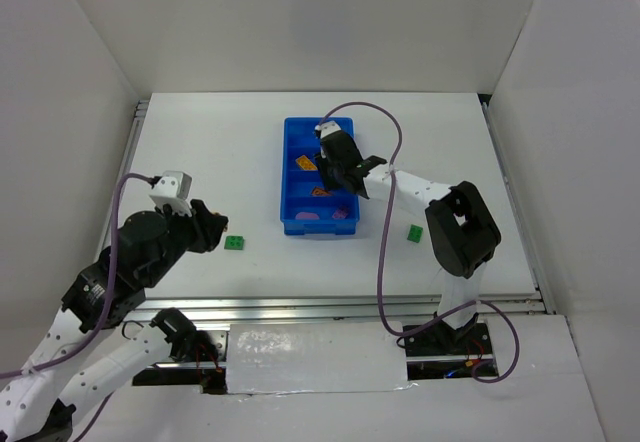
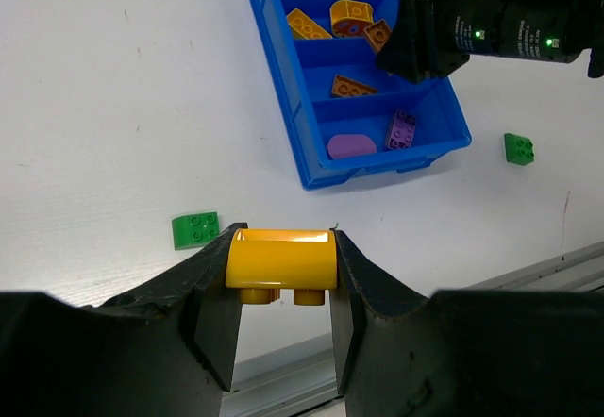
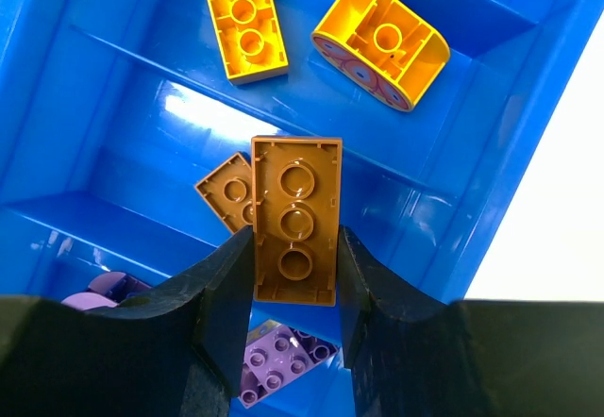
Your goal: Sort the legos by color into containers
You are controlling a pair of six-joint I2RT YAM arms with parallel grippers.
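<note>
My left gripper (image 2: 283,290) is shut on an orange-yellow lego (image 2: 282,260) and holds it above the table near the front left; it also shows in the top view (image 1: 208,230). A green lego (image 2: 195,229) lies just beyond it. My right gripper (image 3: 294,280) is shut on a brown lego (image 3: 294,217) and holds it over the blue tray (image 3: 491,143), above a compartment where another brown lego (image 3: 226,191) lies. The tray (image 1: 287,174) also holds orange legos (image 3: 243,16) and purple legos (image 3: 278,365) in separate compartments.
A second green lego (image 1: 415,232) lies on the table right of the tray, near the right arm's elbow (image 1: 462,227). White walls close in the table on three sides. A metal rail (image 1: 350,307) runs along the near edge.
</note>
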